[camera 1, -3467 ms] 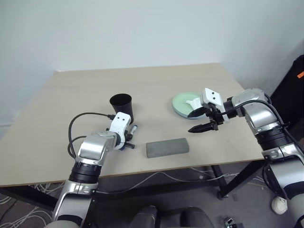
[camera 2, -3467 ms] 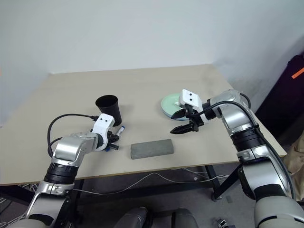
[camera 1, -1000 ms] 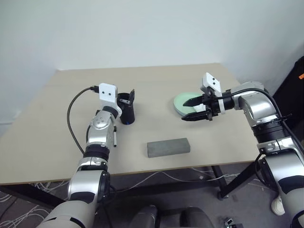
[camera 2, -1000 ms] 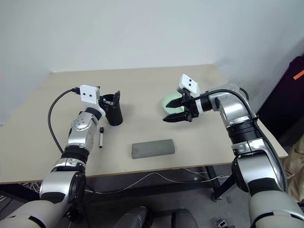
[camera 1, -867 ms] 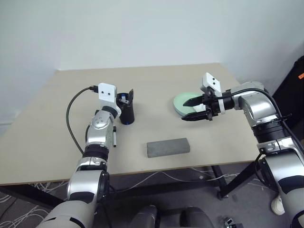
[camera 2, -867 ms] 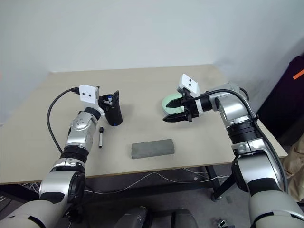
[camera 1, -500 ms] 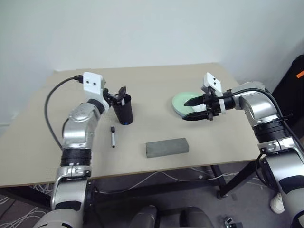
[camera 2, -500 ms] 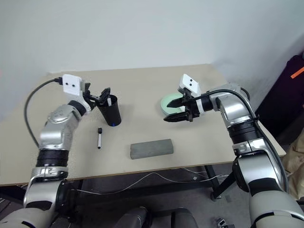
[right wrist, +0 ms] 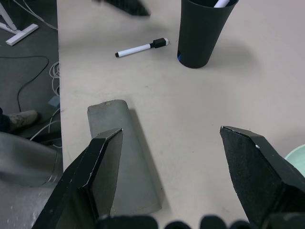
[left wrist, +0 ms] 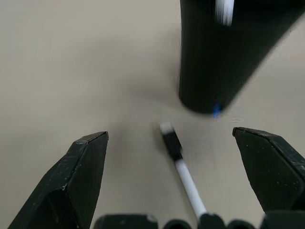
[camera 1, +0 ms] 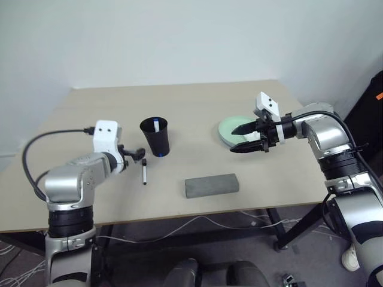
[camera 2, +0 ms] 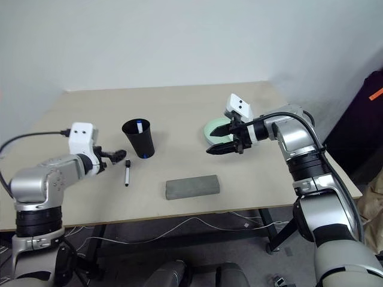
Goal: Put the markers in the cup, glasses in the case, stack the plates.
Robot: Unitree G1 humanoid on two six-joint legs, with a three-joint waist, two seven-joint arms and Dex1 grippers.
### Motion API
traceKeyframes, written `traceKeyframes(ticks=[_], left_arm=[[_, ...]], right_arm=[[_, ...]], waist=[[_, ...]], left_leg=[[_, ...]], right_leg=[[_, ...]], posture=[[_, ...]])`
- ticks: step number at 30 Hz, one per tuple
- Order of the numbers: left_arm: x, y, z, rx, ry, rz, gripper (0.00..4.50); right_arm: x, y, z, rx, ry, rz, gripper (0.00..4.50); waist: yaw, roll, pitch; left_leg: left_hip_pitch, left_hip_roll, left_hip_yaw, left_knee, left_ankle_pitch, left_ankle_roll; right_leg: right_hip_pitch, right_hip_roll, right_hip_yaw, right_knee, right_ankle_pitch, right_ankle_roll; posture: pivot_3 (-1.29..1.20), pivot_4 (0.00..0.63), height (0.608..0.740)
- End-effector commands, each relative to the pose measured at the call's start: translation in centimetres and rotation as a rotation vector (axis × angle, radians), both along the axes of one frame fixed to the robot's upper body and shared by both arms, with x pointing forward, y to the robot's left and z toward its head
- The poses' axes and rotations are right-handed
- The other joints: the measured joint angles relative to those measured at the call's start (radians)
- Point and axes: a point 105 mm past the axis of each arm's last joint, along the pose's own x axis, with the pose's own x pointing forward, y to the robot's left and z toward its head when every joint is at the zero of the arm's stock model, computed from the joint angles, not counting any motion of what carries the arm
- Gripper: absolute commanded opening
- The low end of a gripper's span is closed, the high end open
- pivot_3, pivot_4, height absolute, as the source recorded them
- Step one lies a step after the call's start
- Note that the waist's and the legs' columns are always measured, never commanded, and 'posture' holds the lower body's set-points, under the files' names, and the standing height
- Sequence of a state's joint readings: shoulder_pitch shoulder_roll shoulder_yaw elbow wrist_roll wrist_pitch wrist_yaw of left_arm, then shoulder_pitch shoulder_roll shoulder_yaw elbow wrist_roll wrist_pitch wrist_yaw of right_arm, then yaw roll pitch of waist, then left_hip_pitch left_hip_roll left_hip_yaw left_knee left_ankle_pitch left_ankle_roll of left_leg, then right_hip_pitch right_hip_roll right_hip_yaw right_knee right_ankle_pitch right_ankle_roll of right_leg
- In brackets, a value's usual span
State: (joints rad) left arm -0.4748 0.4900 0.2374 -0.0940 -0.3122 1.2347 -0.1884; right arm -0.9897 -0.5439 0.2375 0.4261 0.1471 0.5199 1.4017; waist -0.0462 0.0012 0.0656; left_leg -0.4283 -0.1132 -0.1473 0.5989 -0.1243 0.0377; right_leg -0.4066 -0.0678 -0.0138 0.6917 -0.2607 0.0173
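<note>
**One marker in, one marker to go**

The left claw [camera 1: 139, 155] has pulled back from over the cup [camera 1: 155, 136] and dropped low, to the left of it. It is wide open and holds nothing. Just in front of it, on the table [camera 1: 197, 107], lies the black marker [camera 1: 143, 172], close to the cup's near left side. The blue marker [camera 1: 155, 125] now stands inside the cup.

The right claw [camera 1: 247, 138] hangs at the near left edge of the plates [camera 1: 230, 128], open and empty. It has not moved.

So one marker looks done and one is left. The plates look like they sit one on top of the other, but that is hard to tell. The case [camera 1: 210, 185] lies shut near the front edge. I cannot see the glasses, so maybe they are inside.

Nothing lies between the left claw and the black marker. The cup is close by and could get bumped.
</note>
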Motion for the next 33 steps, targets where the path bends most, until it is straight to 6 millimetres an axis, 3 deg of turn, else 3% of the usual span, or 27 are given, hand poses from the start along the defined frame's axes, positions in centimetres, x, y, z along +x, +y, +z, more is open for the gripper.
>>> traceKeyframes(ticks=[1, 12, 15, 25, 33], left_arm=[[0.7, 0.1, -0.7, 0.013, 0.008, 0.046, 4.45], [2.8, 0.0, -2.7, 0.058, 0.057, 0.085, 4.45], [3.0, -0.1, -3.0, 0.074, 0.069, 0.08, 3.87], [3.8, -1.0, -3.4, 0.07, 0.087, 0.038, 0.48], [3.6, -1.8, -2.8, 0.097, 0.102, -0.068, 0.48]], right_arm=[[0.0, 0.5, 1.6, 0.021, -0.053, 0.024, 3.54], [0.0, 0.7, 1.4, 0.023, -0.062, 0.033, 3.54], [0.0, 0.7, 1.4, 0.024, -0.063, 0.033, 3.54], [0.0, 0.6, 1.5, 0.027, -0.068, 0.029, 3.54], [0.1, 0.6, 1.5, 0.026, -0.072, 0.026, 3.54]], waist=[[0.0, 0.0, 0.0], [0.0, 0.0, 0.0], [0.0, 0.0, 0.0], [0.0, 0.0, 0.0], [0.0, 0.0, 0.0]], left_leg=[[0.0, 0.0, 0.0, 0.0, 0.0, 0.0], [0.0, 0.0, 0.001, 0.0, 0.0, 0.0], [0.0, 0.0, 0.001, 0.0, 0.0, 0.0], [0.0, 0.0, 0.001, 0.0, 0.0, 0.0], [0.0, 0.0, 0.001, 0.0, 0.0, 0.0]], right_leg=[[0.0, 0.0, 0.0, 0.0, 0.0, 0.0], [0.0, -0.001, 0.0, 0.0, 0.0, 0.0], [0.0, -0.001, 0.0, 0.0, 0.0, 0.0], [0.0, -0.001, 0.0, 0.0, 0.0, 0.0], [0.0, -0.001, -0.001, 0.0, 0.0, 0.0]], posture=[[0.0, 0.0, 0.74], [0.0, 0.0, 0.74], [0.0, 0.0, 0.74], [0.0, 0.0, 0.74], [0.0, 0.0, 0.74]])
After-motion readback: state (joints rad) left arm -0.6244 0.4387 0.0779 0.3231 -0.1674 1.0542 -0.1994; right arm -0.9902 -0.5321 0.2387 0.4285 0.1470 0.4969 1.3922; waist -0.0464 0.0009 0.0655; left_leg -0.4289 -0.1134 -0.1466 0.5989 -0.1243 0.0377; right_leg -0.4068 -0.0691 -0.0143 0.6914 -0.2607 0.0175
